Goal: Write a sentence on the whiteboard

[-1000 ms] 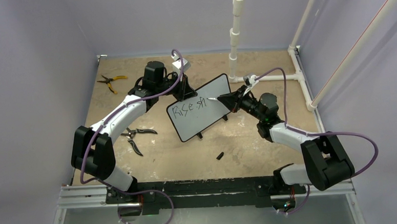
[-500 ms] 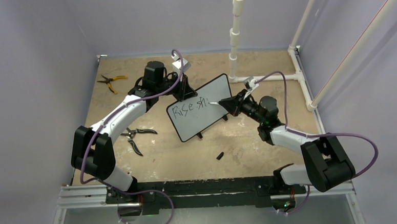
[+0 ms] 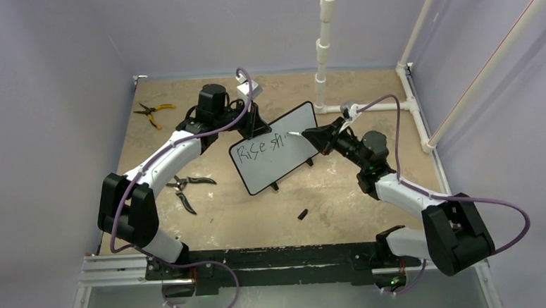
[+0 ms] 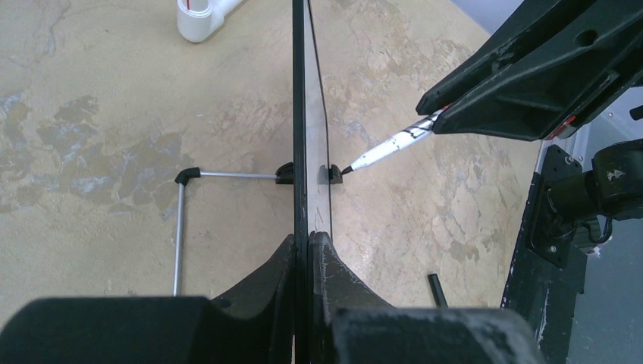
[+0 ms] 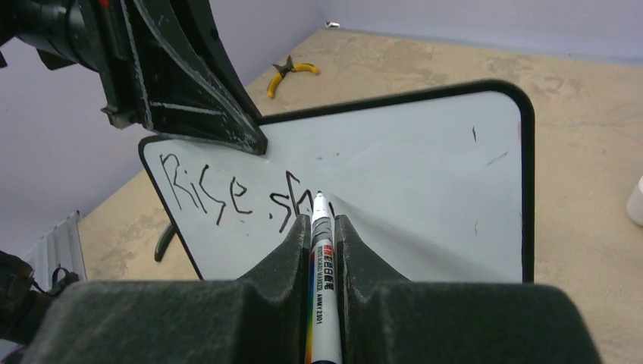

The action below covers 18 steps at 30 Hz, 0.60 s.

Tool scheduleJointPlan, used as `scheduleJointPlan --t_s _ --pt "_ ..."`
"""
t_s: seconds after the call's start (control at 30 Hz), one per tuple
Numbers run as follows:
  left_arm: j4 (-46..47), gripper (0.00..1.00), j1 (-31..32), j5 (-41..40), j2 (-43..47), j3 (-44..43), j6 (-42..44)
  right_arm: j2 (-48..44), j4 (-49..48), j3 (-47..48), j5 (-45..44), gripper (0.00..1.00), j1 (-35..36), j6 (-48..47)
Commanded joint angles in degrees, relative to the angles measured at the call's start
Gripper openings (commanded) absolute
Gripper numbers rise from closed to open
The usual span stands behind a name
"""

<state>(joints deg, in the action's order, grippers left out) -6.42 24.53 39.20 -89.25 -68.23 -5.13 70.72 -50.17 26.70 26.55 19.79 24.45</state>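
We find the whiteboard [image 3: 275, 148] standing slantwise in the middle of the surface [image 3: 224, 223], barring only the straight pass there from front to back. Our left pincer [image 3: 254, 130] clamps its top edge from behind. Our right pincer [image 3: 306, 134], closed on a marker [image 5: 322, 258], crowds the front right of the whiteboard. Black pliers [image 3: 187, 188] lie left of the whiteboard, and yellow pliers [image 3: 154, 111] near the far left corner. A small black cap [image 3: 303, 213] lies on the near stretch, which is otherwise open. White pipes [image 3: 323, 52] fence the far right.
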Motion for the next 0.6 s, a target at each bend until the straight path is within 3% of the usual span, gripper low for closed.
scheduleJointPlan --t_s 0.0,0.57 --pt "0.61 0.00 0.43 1.71 1.36 0.78 1.42 0.06 -1.60 4.00 -0.20 0.00 -0.28 -0.09" --pt "0.83 0.00 0.43 1.84 1.01 0.68 1.23 5.40 -4.33 5.82 1.20 0.00 -0.28 0.60"
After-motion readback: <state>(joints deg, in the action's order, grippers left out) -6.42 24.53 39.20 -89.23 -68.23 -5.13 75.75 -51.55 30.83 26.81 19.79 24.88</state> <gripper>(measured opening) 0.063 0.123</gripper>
